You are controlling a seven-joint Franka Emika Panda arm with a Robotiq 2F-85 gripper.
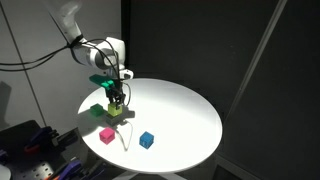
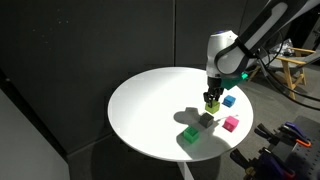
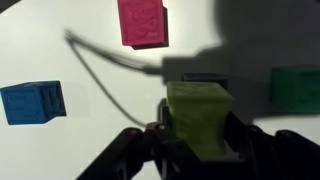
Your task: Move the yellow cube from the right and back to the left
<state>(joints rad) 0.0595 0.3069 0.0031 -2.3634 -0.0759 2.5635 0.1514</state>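
The yellow cube (image 3: 199, 115) is a small lime-tinted block held between my gripper's (image 3: 198, 135) two fingers in the wrist view. In both exterior views the gripper (image 1: 117, 101) (image 2: 212, 97) hangs over the round white table (image 1: 185, 110) (image 2: 150, 100), shut on the yellow cube (image 1: 117, 110) (image 2: 212, 103), which is held well above the tabletop.
A pink cube (image 1: 107, 134) (image 2: 231, 123) (image 3: 142, 22), a blue cube (image 1: 147, 139) (image 2: 229, 100) (image 3: 33, 102) and a brighter green cube (image 1: 97, 111) (image 2: 190, 134) (image 3: 296, 87) lie on the table around the gripper. The shadow of a thin cable (image 3: 110, 55) runs across the tabletop. Dark curtains stand behind.
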